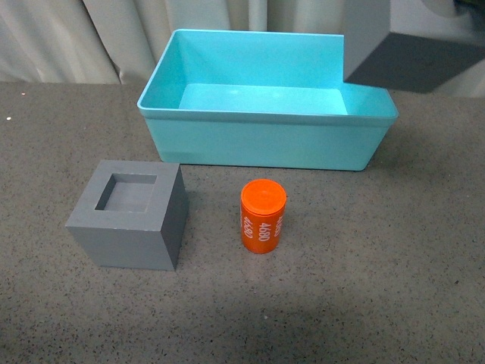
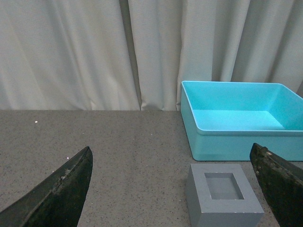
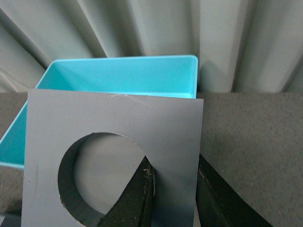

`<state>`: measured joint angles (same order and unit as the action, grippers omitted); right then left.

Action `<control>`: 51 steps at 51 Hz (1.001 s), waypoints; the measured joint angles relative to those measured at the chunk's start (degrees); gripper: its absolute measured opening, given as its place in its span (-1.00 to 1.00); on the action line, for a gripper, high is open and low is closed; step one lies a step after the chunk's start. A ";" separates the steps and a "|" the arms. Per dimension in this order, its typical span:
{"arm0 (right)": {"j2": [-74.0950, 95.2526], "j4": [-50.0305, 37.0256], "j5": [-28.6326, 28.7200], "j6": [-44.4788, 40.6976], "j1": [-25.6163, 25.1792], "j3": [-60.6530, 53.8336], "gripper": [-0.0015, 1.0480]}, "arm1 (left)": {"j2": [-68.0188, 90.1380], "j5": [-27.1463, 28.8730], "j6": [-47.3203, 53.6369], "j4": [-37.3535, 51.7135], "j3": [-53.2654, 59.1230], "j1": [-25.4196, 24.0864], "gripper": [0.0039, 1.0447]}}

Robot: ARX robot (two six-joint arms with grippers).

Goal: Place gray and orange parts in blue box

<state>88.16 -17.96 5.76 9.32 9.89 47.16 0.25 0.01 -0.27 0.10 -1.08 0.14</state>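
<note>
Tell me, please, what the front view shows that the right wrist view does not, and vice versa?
Only the front view shows the orange cylinder and the gray cube with the square recess, standing before the blue box. Only the right wrist view shows the right gripper clamping a wall of the other gray cube, and its round recess. Both show the blue box, that cube and the curtain.

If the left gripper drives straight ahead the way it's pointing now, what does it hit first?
Probably the curtain, as the left gripper would pass over the gray cube with the square recess. The blue box behind that cube lies too low as well. Depth is unclear.
</note>
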 joint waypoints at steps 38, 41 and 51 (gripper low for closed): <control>30.42 13.55 -2.40 -1.42 2.99 27.50 -0.66 | -0.02 0.00 0.00 -0.02 0.00 0.00 0.88; 32.06 15.74 -2.58 -1.79 3.08 29.29 -0.66 | -0.02 0.00 0.00 -0.02 0.00 0.00 0.88; 35.19 18.62 -2.43 -2.29 3.23 31.56 -0.66 | -0.02 0.00 0.00 -0.02 0.00 0.00 0.88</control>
<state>123.35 0.67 3.33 7.03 13.13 78.72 0.23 0.01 -0.27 0.08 -1.08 0.14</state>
